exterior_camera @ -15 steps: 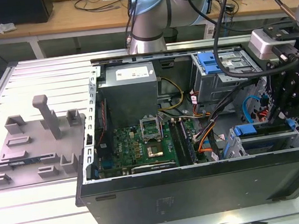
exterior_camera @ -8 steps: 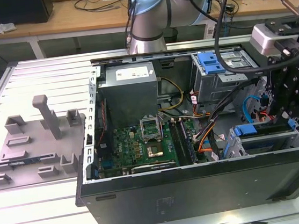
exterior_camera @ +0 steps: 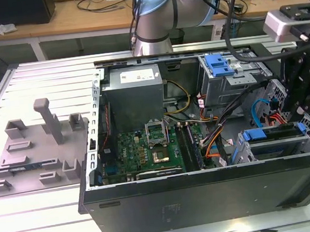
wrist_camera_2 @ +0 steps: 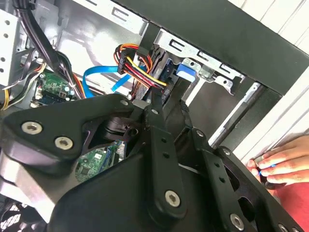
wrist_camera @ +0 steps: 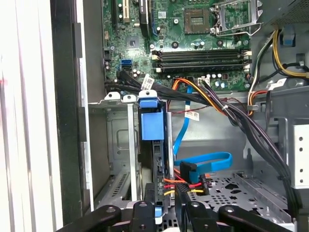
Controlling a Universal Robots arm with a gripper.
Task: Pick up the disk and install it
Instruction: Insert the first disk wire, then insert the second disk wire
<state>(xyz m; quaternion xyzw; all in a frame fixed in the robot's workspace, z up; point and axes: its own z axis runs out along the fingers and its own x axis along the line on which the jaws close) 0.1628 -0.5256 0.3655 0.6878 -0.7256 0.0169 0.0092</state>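
We are seating the disk (wrist_camera: 152, 126) in its bay (wrist_camera: 118, 159); gripper (wrist_camera: 164, 212) fingers close to its end; next calls for a straight push.

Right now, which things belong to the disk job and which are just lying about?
Job: disk, sitting in the bay; claw close to it; case.
Lying about: grey plate, motherboard, power supply, cables, a hand beside the case.
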